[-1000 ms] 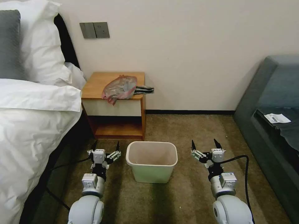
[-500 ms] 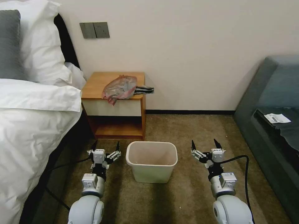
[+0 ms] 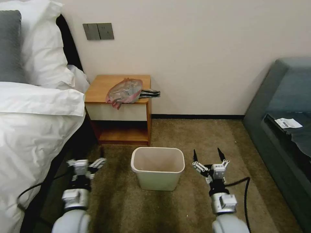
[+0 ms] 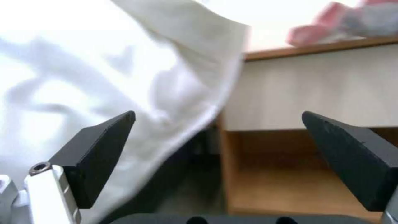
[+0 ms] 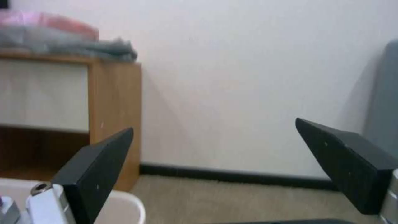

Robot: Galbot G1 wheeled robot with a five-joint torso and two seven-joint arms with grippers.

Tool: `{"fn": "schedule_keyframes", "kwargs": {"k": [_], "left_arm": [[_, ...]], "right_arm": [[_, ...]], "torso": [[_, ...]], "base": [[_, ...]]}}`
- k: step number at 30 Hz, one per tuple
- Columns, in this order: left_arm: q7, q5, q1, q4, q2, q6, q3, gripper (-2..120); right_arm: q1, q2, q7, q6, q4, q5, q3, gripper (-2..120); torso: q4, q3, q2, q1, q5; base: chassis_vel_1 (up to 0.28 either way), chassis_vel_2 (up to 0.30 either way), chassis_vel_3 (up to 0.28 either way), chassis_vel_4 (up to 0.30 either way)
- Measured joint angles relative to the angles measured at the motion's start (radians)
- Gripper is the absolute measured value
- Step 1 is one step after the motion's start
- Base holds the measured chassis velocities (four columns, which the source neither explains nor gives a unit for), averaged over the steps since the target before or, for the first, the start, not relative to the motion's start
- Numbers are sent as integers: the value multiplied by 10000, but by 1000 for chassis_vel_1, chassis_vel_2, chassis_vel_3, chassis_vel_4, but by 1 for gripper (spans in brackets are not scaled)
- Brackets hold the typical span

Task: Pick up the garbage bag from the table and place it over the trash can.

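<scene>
The pick-up is not yet begun: the bag [image 3: 124, 91] lies on the table [image 3: 100, 87] at 12 o'clock from the bin [image 3: 157, 168]. The left gripper [image 3: 86, 160] at 9 o'clock and the right gripper [image 3: 207, 156] at 3 o'clock both gape empty. Next, one must likely rise to the bag and pinch it.

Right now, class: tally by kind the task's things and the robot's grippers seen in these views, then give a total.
Garbage bag: 1
Table: 1
Trash can: 1
Grippers, left gripper and right gripper: 2
Total: 5
</scene>
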Motion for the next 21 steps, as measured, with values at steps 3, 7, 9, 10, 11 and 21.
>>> {"fn": "schedule_keyframes", "kwargs": {"k": [3,7,9,10,11,21], "left_arm": [[-13,-47,18,39,29,-127,-63,100],[2,-132,32,32,50,-145,-66,100],[398,-660,126,-296,159,-6,116,100],[711,-1031,185,-551,238,139,270,100],[1085,-1482,260,-848,332,326,454,100],[2602,-2579,407,-1873,498,809,1376,99]], "right_arm": [[57,13,252,125,309,-178,-79,100],[278,-130,184,164,985,-106,-52,100],[406,-186,56,107,1467,-40,10,100],[454,-203,-17,7,1709,36,29,100],[512,-239,-76,-203,2000,173,29,100],[1726,-1367,-667,-931,1793,1035,-376,100]], "torso": [[1,0,0,1,-10],[-1,-1,0,-1,-7],[1,0,0,0,-6],[0,-1,0,0,-4],[-3,0,0,0,-3],[-4,0,0,0,-5]], "base": [[0,0,0,0],[0,0,0,0],[0,0,0,0],[0,0,0,0],[0,0,0,0],[0,0,0,0]]}}
